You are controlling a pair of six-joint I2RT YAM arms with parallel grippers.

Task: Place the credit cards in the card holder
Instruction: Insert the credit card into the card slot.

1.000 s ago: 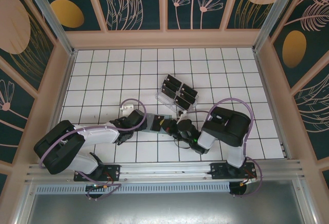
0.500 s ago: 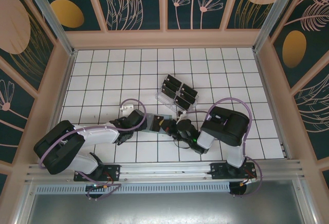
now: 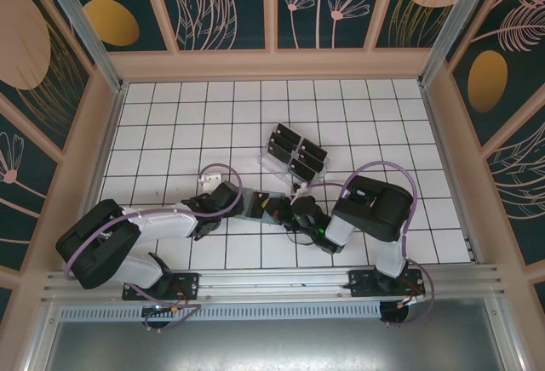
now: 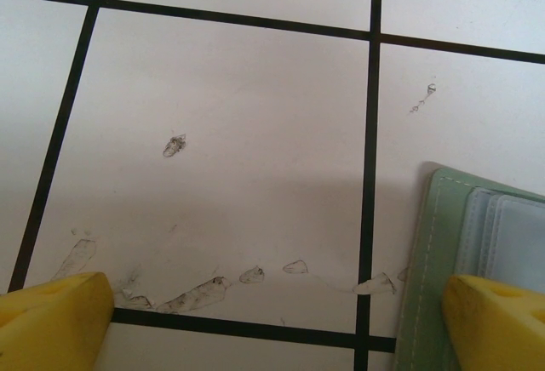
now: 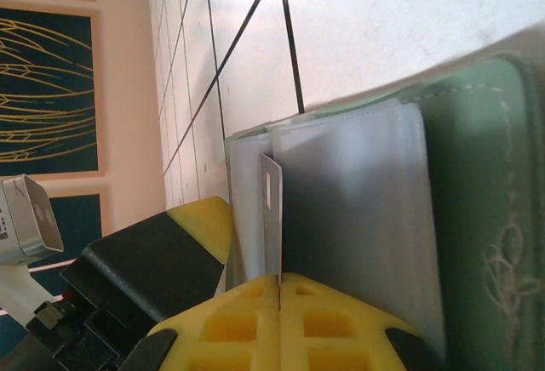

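Observation:
The green card holder (image 5: 477,175) lies open on the white tiles between my two grippers, its clear sleeves (image 5: 358,201) facing up. My right gripper (image 5: 281,282) is shut on one credit card (image 5: 272,218), seen nearly edge-on, its far end at the mouth of a sleeve. My left gripper (image 4: 277,324) is open; its right fingertip (image 4: 498,324) sits over the holder's stitched edge (image 4: 434,260) and its left one over bare tile. From above, the holder (image 3: 262,204) shows between the left gripper (image 3: 249,205) and the right gripper (image 3: 285,209). Several more credit cards (image 3: 294,151) stand in a clear rack.
The clear rack (image 3: 271,163) stands about two tiles beyond the grippers. Peach walls (image 3: 111,133) fence the tiled floor on three sides. The metal rail (image 3: 272,282) with the arm bases runs along the near edge.
My right gripper has edged slightly left toward the card holder with the card in it. The left arm has not moved.

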